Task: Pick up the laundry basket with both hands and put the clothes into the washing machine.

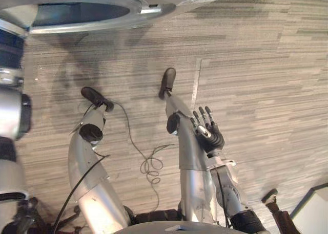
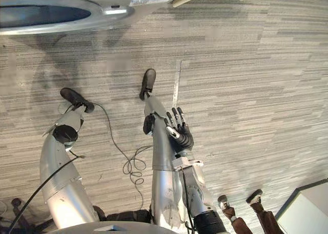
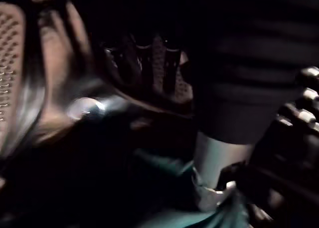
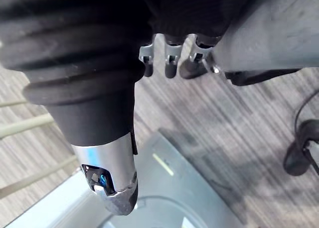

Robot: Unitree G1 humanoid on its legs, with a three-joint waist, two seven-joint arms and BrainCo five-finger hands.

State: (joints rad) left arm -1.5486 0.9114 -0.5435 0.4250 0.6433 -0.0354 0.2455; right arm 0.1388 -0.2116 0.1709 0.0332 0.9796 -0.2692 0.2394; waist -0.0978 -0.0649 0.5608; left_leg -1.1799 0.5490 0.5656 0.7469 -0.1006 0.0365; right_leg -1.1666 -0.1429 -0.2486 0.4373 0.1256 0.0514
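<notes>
Washing machine [image 1: 102,20] sits at the far edge of the head views, a smooth pale-grey curved rim around a dark oval opening. The left arm rises along the left edge of the left eye view toward that opening. In its own wrist view the left hand [image 3: 219,158] is in a very dark space, with its ribbed cover above a silver part. It is open and grips nothing. Just past it lies a soft, folded teal cloth [image 3: 197,219] — the only laundry that can be made out. A curved perforated wall [image 3: 9,63] with rows of small holes stands off to one side.

The right hand [image 1: 207,129] hangs low over the floor [image 1: 256,65], well apart from the machine, at the end of a downward-pointing forearm. Its dark-tipped fingers [image 4: 170,58] are straight, loosely spread and holding nothing, the palm bare.

The floor is a matt covering of narrow grey and beige streaks. A person's shoes [image 2: 225,202] show near the right edge — brown legs above them.
</notes>
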